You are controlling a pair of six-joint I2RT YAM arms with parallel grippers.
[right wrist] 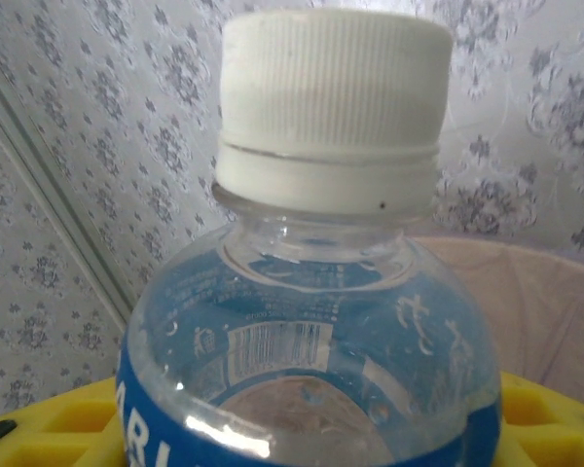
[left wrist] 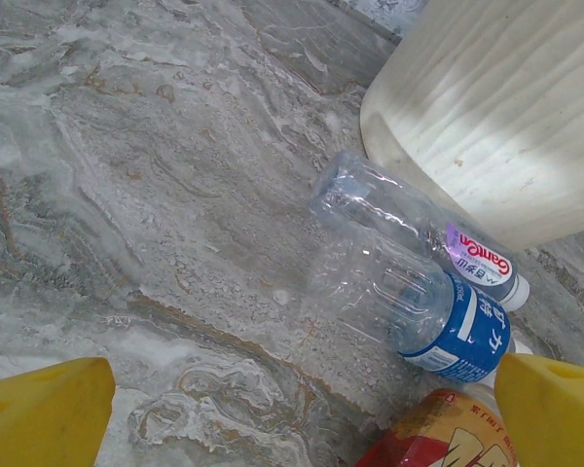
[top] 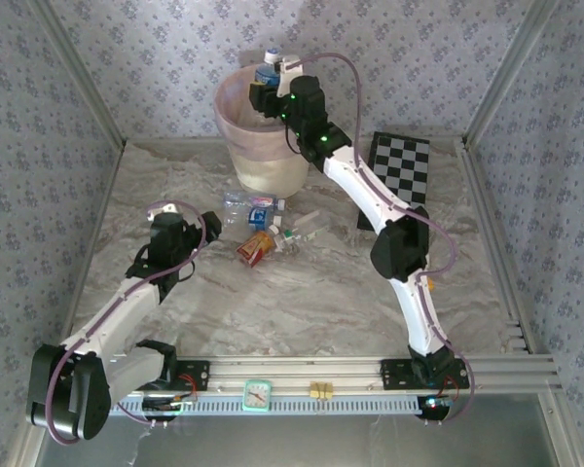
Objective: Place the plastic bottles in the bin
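One bottle (top: 268, 70) stands upright in your right tool (top: 266, 88), over the bin (top: 236, 146).
Cap up, long axis vertical, yellow fingers (right wrist: 39, 428) clamped on its blue label: letting go should drop it in. Your left tool (left wrist: 297, 428) gapes wide and empty, nearer the loose bottles (top: 263, 222) lying on the table (top: 321, 302).

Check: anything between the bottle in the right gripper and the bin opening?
Nothing visible. The right gripper holds the blue-labelled bottle upright above the bin. The top view shows open air between the bottle and the bin's pink-lined opening just below.
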